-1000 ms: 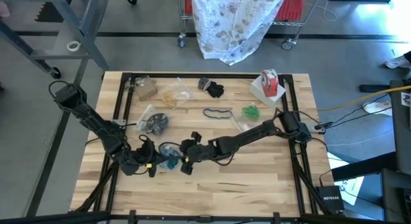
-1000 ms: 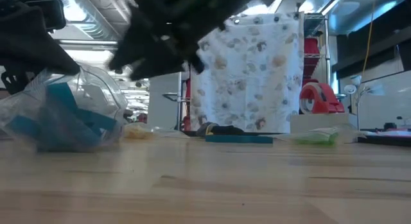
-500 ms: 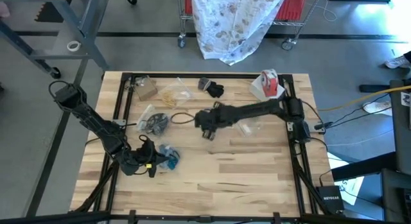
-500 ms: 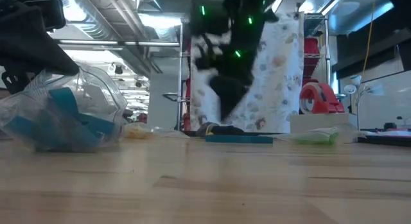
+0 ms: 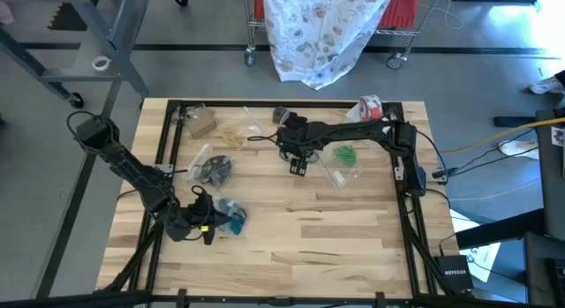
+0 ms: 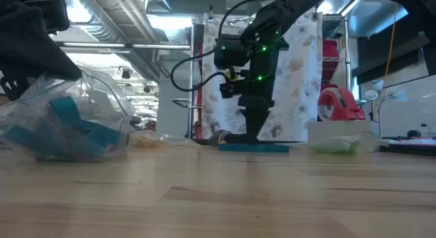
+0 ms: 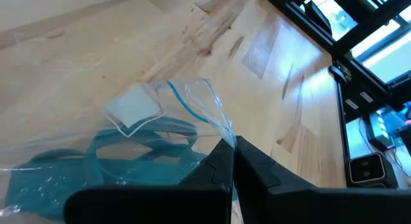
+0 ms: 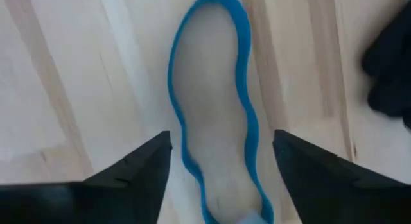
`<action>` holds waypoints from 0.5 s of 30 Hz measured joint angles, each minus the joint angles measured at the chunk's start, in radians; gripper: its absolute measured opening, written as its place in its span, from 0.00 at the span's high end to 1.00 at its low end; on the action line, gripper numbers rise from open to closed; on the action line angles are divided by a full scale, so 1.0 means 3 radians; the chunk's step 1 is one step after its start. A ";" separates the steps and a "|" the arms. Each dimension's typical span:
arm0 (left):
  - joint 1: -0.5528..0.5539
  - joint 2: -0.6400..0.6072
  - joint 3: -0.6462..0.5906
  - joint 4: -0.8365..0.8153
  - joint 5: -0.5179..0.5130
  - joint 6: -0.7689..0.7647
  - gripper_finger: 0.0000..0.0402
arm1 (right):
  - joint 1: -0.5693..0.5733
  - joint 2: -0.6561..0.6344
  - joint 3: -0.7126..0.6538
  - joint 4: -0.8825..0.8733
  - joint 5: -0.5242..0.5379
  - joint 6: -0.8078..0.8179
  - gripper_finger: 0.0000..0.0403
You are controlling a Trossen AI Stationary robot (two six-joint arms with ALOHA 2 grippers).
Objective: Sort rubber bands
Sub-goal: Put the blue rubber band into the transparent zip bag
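Note:
A loose teal rubber band (image 8: pixel 241 89) lies flat on the wood in the table's far middle, seen edge-on in the low view (image 6: pixel 253 148). My right gripper (image 8: pixel 221 137) points down over it, open, one finger on each side of the loop, touching nothing; the high view shows it there too (image 5: pixel 297 165). At the near left my left gripper (image 7: pixel 228 153) is shut on a clear bag (image 5: pixel 231 218) that holds teal rubber bands (image 7: pixel 122 156). My left gripper pinches the clear bag's rim (image 7: pixel 221 135) at its open end between its two shut fingers, coming in slanting down from the table's left. The bag's body (image 6: pixel 68 125) rests on the table with the teal bands inside it.
A black and grey glove lies just beyond the right gripper. Green bands in a clear bag (image 5: pixel 346 154) sit to its right, tan bands (image 5: pixel 234 131) and another bag with dark bands (image 5: pixel 212 169) to its left. A red-and-white tape roll (image 5: pixel 371 109) stands far right.
My right gripper has swung from beside the bag at the near left toward the table's far side and right, and has tipped over to point down above the loose teal band. The left gripper and its bag have kept still.

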 joint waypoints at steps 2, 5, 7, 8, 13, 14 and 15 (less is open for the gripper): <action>0.0000 0.0000 0.0000 0.0000 0.0000 -0.0010 1.00 | -0.0038 0.0000 0.0000 0.0096 -0.0018 -0.0064 0.31; 0.0000 0.0000 0.0000 0.0001 0.0000 -0.0009 1.00 | -0.0092 0.0021 0.0000 0.0225 -0.0010 -0.0177 0.28; 0.0000 0.0000 0.0000 0.0000 0.0000 -0.0006 1.00 | -0.0119 0.0071 -0.0015 0.0261 -0.0015 -0.0223 0.27; 0.0000 0.0000 0.0000 -0.0001 0.0000 -0.0006 1.00 | -0.0126 0.0112 -0.0043 0.0293 -0.0042 -0.0258 0.27; 0.0000 0.0003 -0.0001 -0.0004 0.0002 0.0031 1.00 | -0.0124 0.0211 -0.0152 0.0368 -0.0099 -0.0272 0.27; 0.0000 0.0003 -0.0001 -0.0003 0.0003 0.0032 1.00 | -0.0124 0.0214 -0.0163 0.0376 -0.0101 -0.0270 0.27; 0.0000 0.0003 -0.0001 -0.0005 0.0003 0.0033 1.00 | -0.0124 0.0215 -0.0170 0.0379 -0.0103 -0.0259 0.27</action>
